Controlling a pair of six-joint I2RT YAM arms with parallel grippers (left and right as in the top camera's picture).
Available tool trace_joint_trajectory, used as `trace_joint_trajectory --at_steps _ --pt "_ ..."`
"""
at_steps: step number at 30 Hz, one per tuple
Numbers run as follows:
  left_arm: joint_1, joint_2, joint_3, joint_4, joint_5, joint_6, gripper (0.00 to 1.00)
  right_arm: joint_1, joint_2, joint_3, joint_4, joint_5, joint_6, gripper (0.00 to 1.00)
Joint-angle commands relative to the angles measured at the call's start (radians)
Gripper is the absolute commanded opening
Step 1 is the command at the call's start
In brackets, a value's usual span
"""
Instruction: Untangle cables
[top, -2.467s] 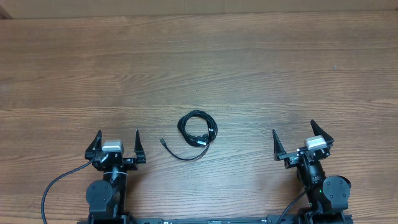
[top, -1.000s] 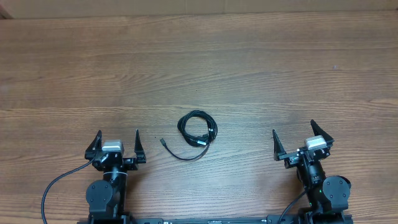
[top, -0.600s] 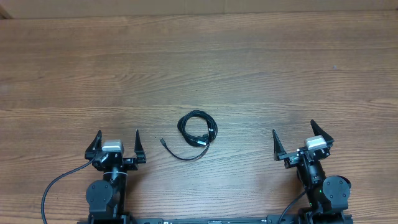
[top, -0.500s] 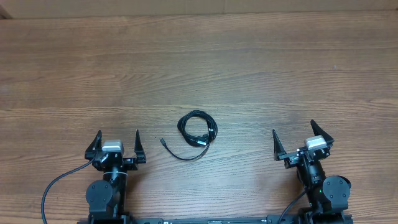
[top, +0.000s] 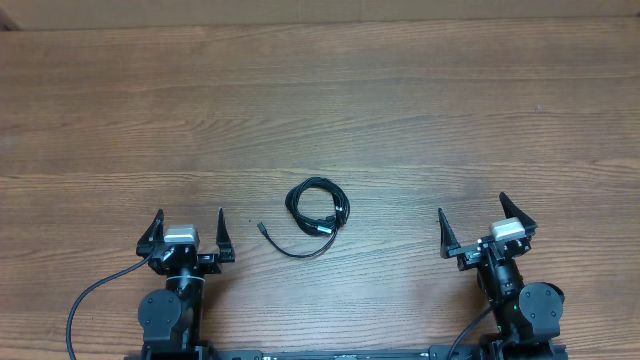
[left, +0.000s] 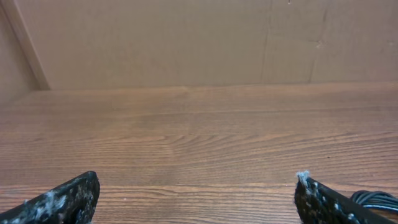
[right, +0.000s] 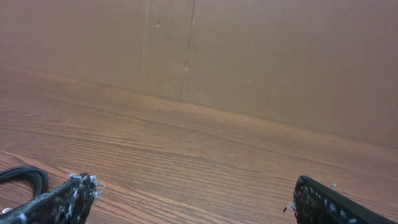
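Nothing is untangled yet; the cables (top: 317, 212) lie coiled on the surface (top: 320, 100) between my arms; my left claw (top: 190, 215) and right claw (top: 472, 206) gape wide, empty, untouching.

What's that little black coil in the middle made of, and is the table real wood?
The cables look like thin cord in a black rubbery or plastic jacket: it has a dull sheen and bends into tight loops. The table shows brown wood grain with a smooth, matte surface; whether it is solid wood or printed laminate, these views cannot settle.
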Motion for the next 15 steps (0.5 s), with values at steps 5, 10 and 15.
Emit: trace_joint_trajectory --at_steps 5,10,15 --pt "0.004 -0.005 -0.004 0.001 0.005 0.019 0.99 0.004 -0.008 -0.010 0.003 0.010 -0.001 1.00" --pt "0.004 -0.005 -0.004 0.028 0.005 0.019 1.00 0.004 -0.008 -0.010 0.003 0.010 -0.001 1.00" --pt "0.004 -0.005 -0.004 0.027 0.005 0.019 1.00 0.004 -0.008 -0.010 0.003 0.010 -0.001 1.00"
